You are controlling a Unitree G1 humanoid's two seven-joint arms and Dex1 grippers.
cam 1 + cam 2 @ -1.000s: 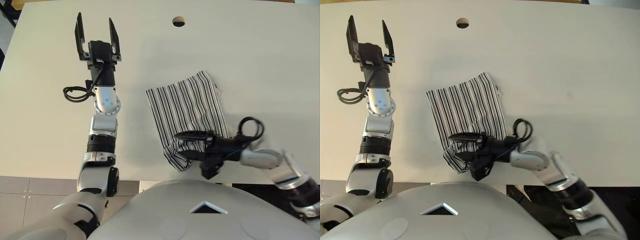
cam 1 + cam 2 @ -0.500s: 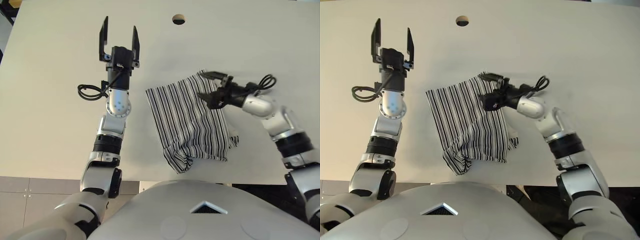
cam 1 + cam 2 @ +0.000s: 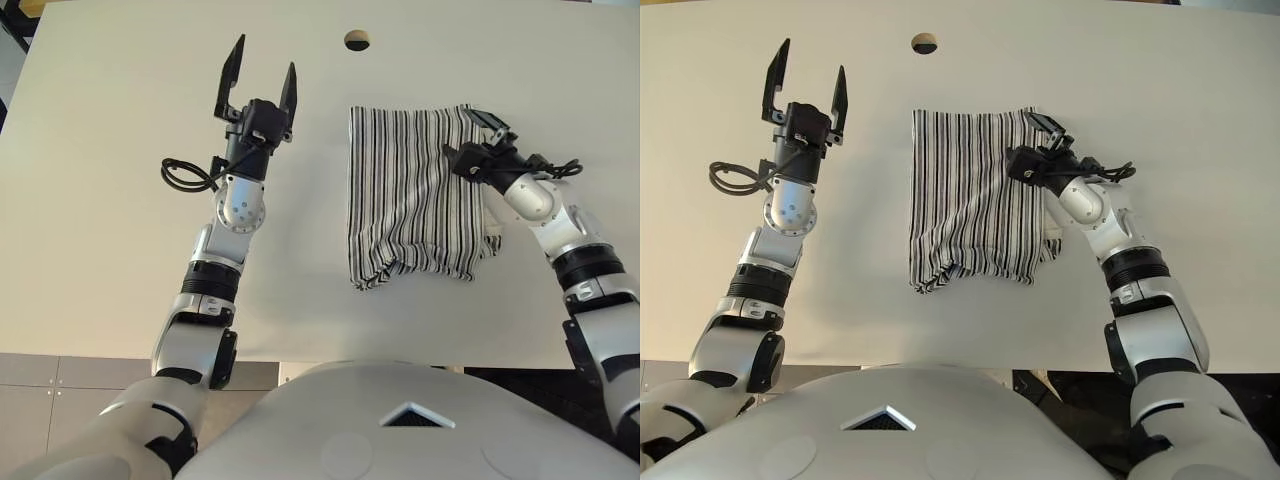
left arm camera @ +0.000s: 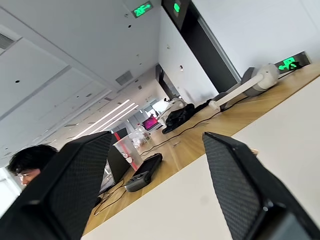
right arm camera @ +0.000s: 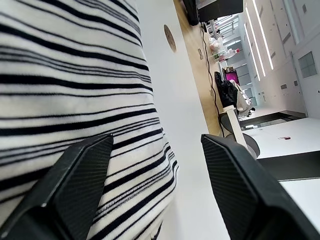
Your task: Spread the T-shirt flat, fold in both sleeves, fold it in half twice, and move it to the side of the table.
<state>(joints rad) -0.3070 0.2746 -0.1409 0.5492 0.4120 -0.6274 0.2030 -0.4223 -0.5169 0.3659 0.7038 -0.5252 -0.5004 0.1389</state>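
The T-shirt (image 3: 415,190) is lying on the counter (image 3: 100,250) as a striped, roughly oblong bundle, its long axis running from the robot's side toward the far side. Its near edge is sitting rumpled and curled under; a small flap is sticking out at the right side, on the near side of the right pincer.

The right pincer (image 3: 475,145) is resting at the bundle's far right corner, so nearly all the cloth is spreading away from it toward the robot's left and back toward the robot. In the right wrist view its fingers (image 5: 80,185) are standing well apart with striped fabric lying between and beneath them — gaping, not pinching anything. This arm is plainly the nearer one, and nothing is lying between it and the cloth, so moving, still open, to the cloth's near right side looks like the likely next move.

The left pincer (image 3: 262,75) is hanging raised to the left of the shirt, well apart from it across bare counter, its fingers (image 4: 235,185) spread wide and holding nothing. A loop of cable (image 3: 185,175) is drooping beside that arm, clear of the cloth.

Beyond both pincers, a small round hole (image 3: 356,41) is showing in the counter — near the shirt's far left corner but not touching it, and not obstructing anything.
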